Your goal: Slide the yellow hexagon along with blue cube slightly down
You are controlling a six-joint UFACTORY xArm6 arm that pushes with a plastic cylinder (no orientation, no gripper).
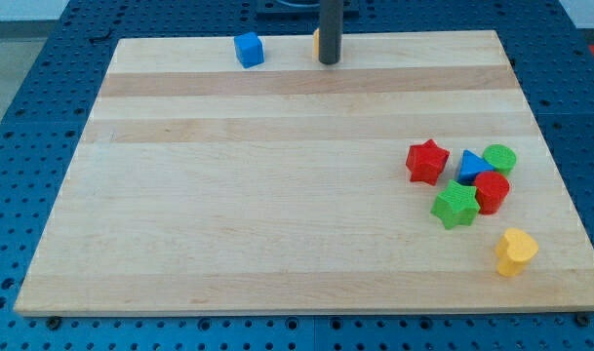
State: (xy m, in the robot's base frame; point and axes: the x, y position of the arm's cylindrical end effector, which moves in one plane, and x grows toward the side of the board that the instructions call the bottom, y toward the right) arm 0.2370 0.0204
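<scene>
A blue cube [249, 50] sits near the board's top edge, left of centre. My rod comes down from the view's top, and my tip [329, 61] rests on the board about 80 px to the cube's right. A sliver of a yellow-orange block [317, 41] shows just left of the rod, mostly hidden behind it; its shape cannot be made out.
A cluster lies at the view's right: a red star [426, 161], a blue triangle [470, 166], a green cylinder [499, 158], a red cylinder [492, 192] and a green star [455, 206]. A yellow heart [516, 252] lies below them. The wooden board [277, 214] sits on a blue perforated table.
</scene>
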